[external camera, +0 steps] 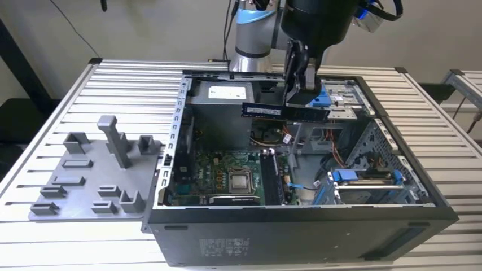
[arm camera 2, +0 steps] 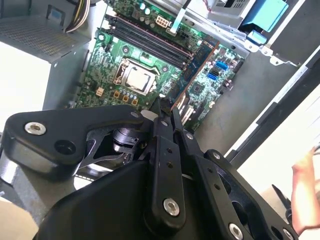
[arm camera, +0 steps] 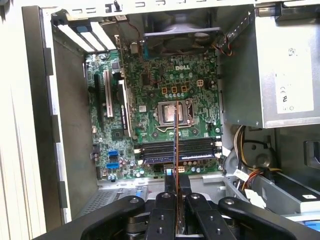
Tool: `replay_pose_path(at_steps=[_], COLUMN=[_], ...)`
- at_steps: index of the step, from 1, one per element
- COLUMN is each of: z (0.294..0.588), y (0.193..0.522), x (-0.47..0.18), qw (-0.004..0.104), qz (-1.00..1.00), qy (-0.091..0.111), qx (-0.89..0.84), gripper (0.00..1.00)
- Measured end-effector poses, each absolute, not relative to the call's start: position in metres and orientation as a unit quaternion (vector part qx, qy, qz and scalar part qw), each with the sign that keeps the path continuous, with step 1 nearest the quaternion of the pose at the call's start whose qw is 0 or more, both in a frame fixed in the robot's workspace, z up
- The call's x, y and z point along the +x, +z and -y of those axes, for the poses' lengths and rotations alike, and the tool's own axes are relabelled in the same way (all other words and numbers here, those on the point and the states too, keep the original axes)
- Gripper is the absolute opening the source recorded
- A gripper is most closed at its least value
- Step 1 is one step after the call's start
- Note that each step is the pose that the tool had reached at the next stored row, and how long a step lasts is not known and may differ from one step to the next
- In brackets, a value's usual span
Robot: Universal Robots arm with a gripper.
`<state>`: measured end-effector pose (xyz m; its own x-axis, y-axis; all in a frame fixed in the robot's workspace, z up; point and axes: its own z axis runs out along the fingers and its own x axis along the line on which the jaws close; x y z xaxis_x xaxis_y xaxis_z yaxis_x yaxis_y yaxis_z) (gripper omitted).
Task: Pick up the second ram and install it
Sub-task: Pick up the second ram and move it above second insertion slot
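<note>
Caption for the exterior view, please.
The gripper holds the second ram above the open computer case on the slatted table.

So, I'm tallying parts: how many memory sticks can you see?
1. The memory stick is clamped in the gripper, held level above the open computer case. Another may already sit in the motherboard slots; I cannot tell.

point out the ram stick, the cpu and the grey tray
ram stick (external camera: 260, 110): exterior view, its end toward that view's left
cpu (external camera: 241, 182): exterior view, middle of its metal lid
grey tray (external camera: 83, 197): exterior view, bare flat base
</note>
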<state>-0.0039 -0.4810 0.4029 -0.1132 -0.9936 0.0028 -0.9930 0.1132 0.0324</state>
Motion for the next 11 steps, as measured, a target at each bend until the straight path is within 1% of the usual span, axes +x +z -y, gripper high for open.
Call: replay_pose_path(at_steps=[6,11], z=[0.476,0.463], y=[0.403,0.403], x=[-0.004,-0.004], qw=[0.012,0.012], qz=[0.746,0.746], qy=[-0.011,-0.011], qx=[0.666,0.666], gripper=[0.14,0.14])
